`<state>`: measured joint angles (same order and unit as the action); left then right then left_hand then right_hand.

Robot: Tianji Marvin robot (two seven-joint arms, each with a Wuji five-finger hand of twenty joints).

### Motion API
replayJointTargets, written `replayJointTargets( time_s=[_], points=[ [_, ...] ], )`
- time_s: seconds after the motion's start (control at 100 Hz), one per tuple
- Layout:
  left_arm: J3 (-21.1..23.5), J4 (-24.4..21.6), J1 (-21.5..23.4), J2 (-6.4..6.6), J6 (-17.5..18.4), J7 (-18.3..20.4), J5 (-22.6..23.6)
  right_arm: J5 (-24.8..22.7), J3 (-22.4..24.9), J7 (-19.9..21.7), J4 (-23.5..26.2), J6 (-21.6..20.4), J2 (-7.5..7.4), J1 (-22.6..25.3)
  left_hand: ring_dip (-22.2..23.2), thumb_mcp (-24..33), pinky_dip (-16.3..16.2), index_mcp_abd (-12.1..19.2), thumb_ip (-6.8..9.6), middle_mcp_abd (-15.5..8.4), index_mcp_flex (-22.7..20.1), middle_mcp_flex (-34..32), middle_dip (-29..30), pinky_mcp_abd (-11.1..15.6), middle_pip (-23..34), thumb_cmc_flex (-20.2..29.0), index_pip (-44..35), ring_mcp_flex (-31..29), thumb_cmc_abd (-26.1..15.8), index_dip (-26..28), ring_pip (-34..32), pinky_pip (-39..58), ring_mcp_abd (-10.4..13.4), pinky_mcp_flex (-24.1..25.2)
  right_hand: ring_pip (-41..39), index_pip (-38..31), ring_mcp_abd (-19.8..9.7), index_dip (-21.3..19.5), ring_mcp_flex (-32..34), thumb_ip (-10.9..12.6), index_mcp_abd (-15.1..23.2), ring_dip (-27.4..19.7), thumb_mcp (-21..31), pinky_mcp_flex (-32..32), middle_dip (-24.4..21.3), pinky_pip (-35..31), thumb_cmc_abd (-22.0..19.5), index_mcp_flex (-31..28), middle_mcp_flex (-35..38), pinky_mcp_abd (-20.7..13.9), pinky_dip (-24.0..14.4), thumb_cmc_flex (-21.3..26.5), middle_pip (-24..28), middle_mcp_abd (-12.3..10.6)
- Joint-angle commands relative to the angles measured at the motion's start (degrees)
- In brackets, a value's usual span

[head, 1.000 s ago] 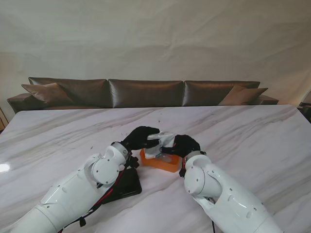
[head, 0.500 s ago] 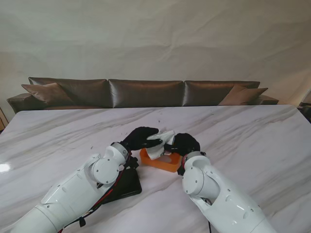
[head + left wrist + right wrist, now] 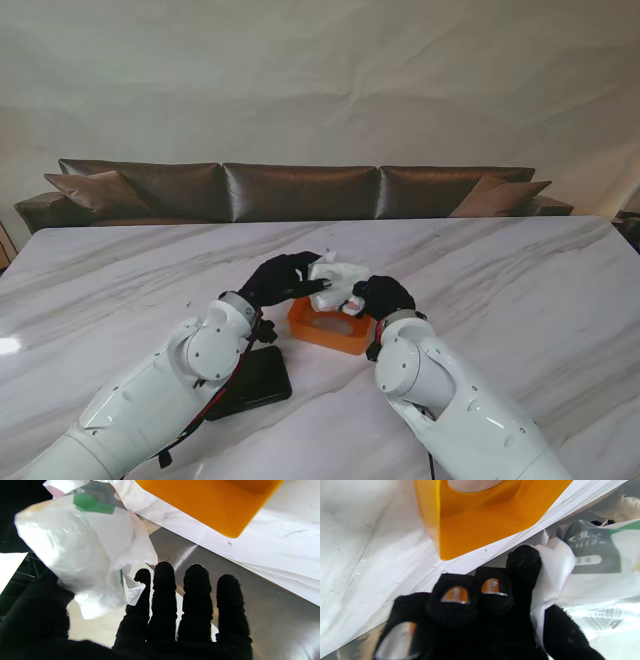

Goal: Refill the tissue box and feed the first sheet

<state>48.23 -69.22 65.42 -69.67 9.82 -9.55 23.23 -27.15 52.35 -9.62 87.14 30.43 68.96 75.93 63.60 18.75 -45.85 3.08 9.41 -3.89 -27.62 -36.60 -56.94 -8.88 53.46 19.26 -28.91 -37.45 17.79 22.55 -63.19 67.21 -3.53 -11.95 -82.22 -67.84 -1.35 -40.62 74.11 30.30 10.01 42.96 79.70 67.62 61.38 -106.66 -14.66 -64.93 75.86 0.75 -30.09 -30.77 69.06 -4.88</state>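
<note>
An orange tissue box (image 3: 329, 342) lies on the marble table with its open side up; it also shows in the wrist views (image 3: 207, 502) (image 3: 480, 522). Just above its far edge hangs a white plastic-wrapped tissue pack (image 3: 338, 278), crumpled, with green and grey print (image 3: 75, 547) (image 3: 595, 575). My left hand (image 3: 280, 280) grips the pack's left side between thumb and forefinger, the other fingers (image 3: 195, 597) stretched out. My right hand (image 3: 381, 296) pinches the pack's wrap on the right between thumb and forefinger (image 3: 523, 562).
A flat black object (image 3: 256, 380) lies on the table beside my left forearm, nearer to me than the box. A brown sofa (image 3: 300, 190) runs along the table's far edge.
Both hands have raised the tissue pack up and a little farther from me, off the box. The box's opening now shows.
</note>
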Motion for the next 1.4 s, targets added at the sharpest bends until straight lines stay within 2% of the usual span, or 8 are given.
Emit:
replayJointTargets(
  time_s=[0.0,0.28,0.67,0.86,1.02,1.16,1.28,1.39],
  points=[
    [1.0,-1.0,1.0,0.71,-0.7,0.8,0.1,0.7,0.2,1.1,0.7,1.1,0.44,-0.1,1.3,-2.0,0.2,-1.3,-1.46,-1.8,1.9,2.1,0.7,2.0,-0.7,0.5,1.2,2.6,-2.1,-1.9,0.2,8.2,0.9,1.3,-9.1,-1.3,2.6,0.7,1.2,0.8,6.6,1.5,10.3,1.7,-0.2,-10.3,-12.0,-2.7,6.2,-11.6,-1.1,0.7,2.6,1.7],
    [5.7,-5.0,5.2,2.29,-2.9,1.5,3.5,1.0,-0.7,4.4,1.5,4.3,-0.11,-1.4,1.3,-2.8,0.2,-1.9,-1.26,-1.7,2.0,2.3,0.8,2.1,-0.7,0.6,1.5,2.9,-2.4,-2.7,0.5,8.1,0.7,1.4,-8.8,-0.7,2.6,1.1,1.2,-0.9,6.5,1.5,10.3,1.7,-0.4,-10.2,-12.1,-2.1,5.9,-11.5,-1.1,0.5,2.1,1.7],
    [13.4,-12.4,13.1,4.36,-5.3,2.4,9.8,-0.5,-7.5,14.1,0.0,17.0,-2.01,-8.9,1.3,-3.9,0.3,-2.1,-0.85,-1.5,1.9,2.6,1.0,1.8,-1.2,0.6,2.0,3.6,-3.1,-3.6,1.3,7.7,0.5,1.9,-7.8,0.4,0.9,2.1,1.3,-3.9,5.1,1.1,10.2,1.6,-1.3,-9.0,-11.7,-0.6,6.1,-12.5,-0.9,-0.1,0.1,1.4],
    [15.9,-14.3,16.1,4.62,-5.3,2.0,10.7,-2.3,-14.0,19.3,-0.9,22.0,-3.66,-14.6,1.3,-3.9,0.4,-2.2,-0.45,-1.5,1.7,2.6,1.1,1.7,-1.3,0.6,2.2,3.6,-3.7,-3.8,1.3,7.6,0.5,2.1,-7.3,0.9,-0.8,3.0,1.3,-5.3,5.4,1.1,10.3,1.5,-1.9,-8.1,-10.9,0.1,6.3,-13.7,-0.8,-0.9,-0.9,0.5],
    [17.5,-14.8,17.8,4.77,-4.9,1.7,11.2,-0.6,-17.6,22.0,-1.6,25.5,-4.52,-18.1,1.3,-3.9,0.4,-2.3,-0.25,-1.3,1.5,2.4,1.1,1.7,-1.3,0.6,2.3,3.6,-3.8,-3.9,1.4,7.5,0.4,2.1,-7.3,0.9,-1.5,3.3,1.4,-5.6,5.0,1.3,10.3,1.6,-2.2,-7.6,-10.9,0.2,6.7,-14.5,-0.9,-0.9,-1.2,0.3],
    [18.5,-14.7,18.5,4.84,-4.6,1.7,11.2,0.5,-19.1,24.5,-0.2,27.5,-5.91,-19.2,1.3,-3.9,0.5,-2.4,-0.19,-1.3,1.5,2.4,1.2,1.6,-1.4,0.7,2.4,3.6,-3.7,-4.1,1.6,7.5,0.2,2.2,-7.4,0.7,-1.6,3.5,1.4,-5.4,4.8,1.5,10.3,1.6,-2.2,-7.5,-10.8,0.2,6.7,-14.8,-1.1,-0.7,-1.1,0.3],
    [18.8,-14.4,18.5,4.82,-4.2,1.6,11.0,-5.2,-17.4,30.4,2.0,27.6,-6.32,-17.7,1.3,-4.0,0.5,-2.5,-0.19,-1.3,1.5,2.4,1.2,1.6,-1.5,0.6,2.6,3.6,-3.7,-4.2,1.6,7.5,0.2,2.2,-7.4,0.6,-1.7,3.6,1.4,-5.5,4.8,1.5,10.3,1.6,-2.3,-7.5,-10.6,0.2,6.8,-14.8,-1.2,-0.7,-1.1,0.1],
    [18.4,-13.9,18.2,4.70,-3.8,1.1,10.9,-7.7,-15.8,31.1,3.7,27.6,-6.34,-15.7,1.3,-4.0,0.5,-2.5,-0.19,-1.3,1.4,2.4,1.2,1.6,-1.6,0.7,2.6,3.7,-3.7,-4.3,1.7,7.5,0.2,2.3,-7.4,0.6,-1.7,3.6,1.4,-5.6,4.8,1.6,10.3,1.6,-2.4,-7.5,-10.6,0.3,6.7,-14.8,-1.3,-0.6,-1.3,-0.1]
  ],
)
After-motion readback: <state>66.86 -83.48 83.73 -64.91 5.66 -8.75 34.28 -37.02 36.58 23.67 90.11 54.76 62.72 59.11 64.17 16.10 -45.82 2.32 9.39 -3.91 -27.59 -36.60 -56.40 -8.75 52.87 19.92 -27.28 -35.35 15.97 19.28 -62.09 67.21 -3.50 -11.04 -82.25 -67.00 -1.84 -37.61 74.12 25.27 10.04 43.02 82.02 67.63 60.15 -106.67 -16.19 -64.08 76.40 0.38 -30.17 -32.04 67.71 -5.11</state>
